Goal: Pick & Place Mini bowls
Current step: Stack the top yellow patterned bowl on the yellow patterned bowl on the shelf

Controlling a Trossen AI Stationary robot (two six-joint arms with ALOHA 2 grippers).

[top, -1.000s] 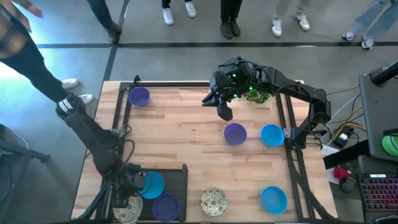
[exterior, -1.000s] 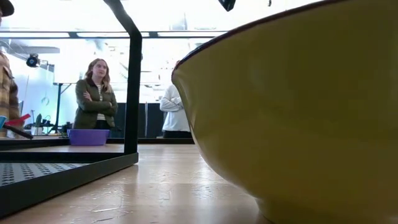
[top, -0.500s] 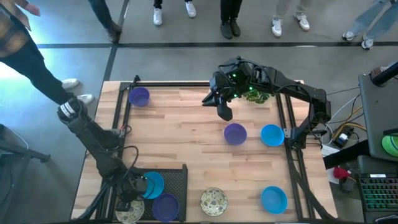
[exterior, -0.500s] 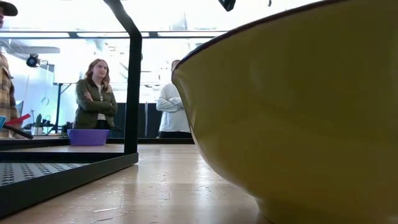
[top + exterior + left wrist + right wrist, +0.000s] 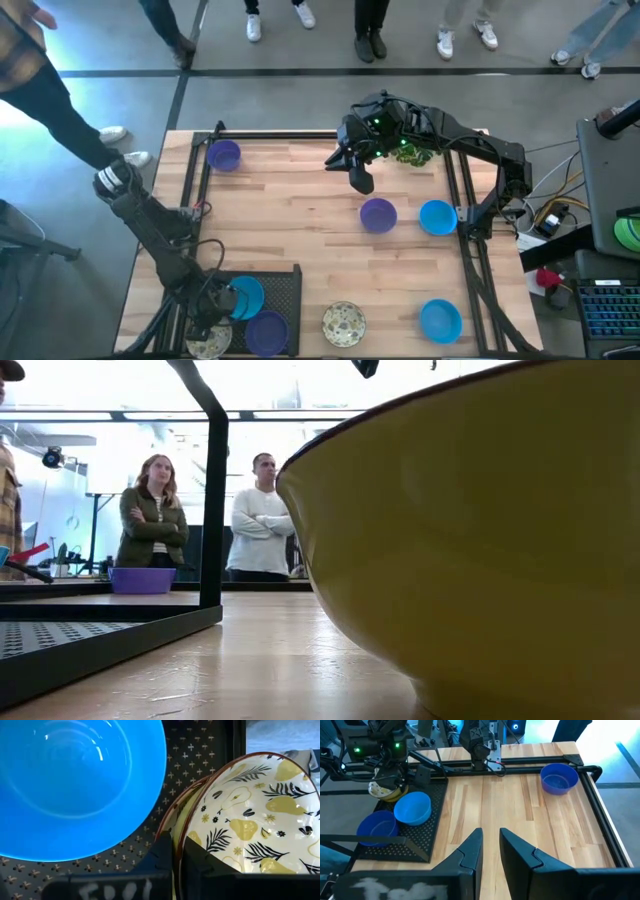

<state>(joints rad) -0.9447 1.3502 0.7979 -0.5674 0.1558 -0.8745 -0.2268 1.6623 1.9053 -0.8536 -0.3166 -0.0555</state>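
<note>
A black perforated tray (image 5: 285, 285) at the near left holds a blue mini bowl (image 5: 246, 297) and a purple one (image 5: 268, 333). My left gripper (image 5: 207, 322) is over the tray's near left corner, shut on a cream mini bowl with a pear-and-leaf pattern (image 5: 260, 815). More mini bowls stand on the wood: cream (image 5: 344, 323), blue (image 5: 440, 320), purple (image 5: 378, 214), blue (image 5: 437, 216), and purple (image 5: 224, 154) at the far left. My right gripper (image 5: 362, 183) hangs raised over the far middle, a little open, with nothing between its fingers (image 5: 490, 836). My left gripper pinches the cream bowl's brown-edged rim (image 5: 176, 832). One finger (image 5: 200, 865) is inside the bowl and the other (image 5: 159, 856) is outside. The fingers slant down from above. The bowl sits tilted in the hold over the tray; whether it touches the tray I cannot tell.
Black frame posts and rails (image 5: 200, 165) border the table on the left, far and right sides. A green leafy plant (image 5: 412, 153) sits under the right arm. The other cream bowl's yellow wall (image 5: 480, 550) fills the low view. People stand beyond the far edge (image 5: 150, 510).
My left gripper has sunk a little toward the tray's near left corner, keeping its hold on the cream bowl. A person in a white top has stepped into sight behind the table in the low view.
</note>
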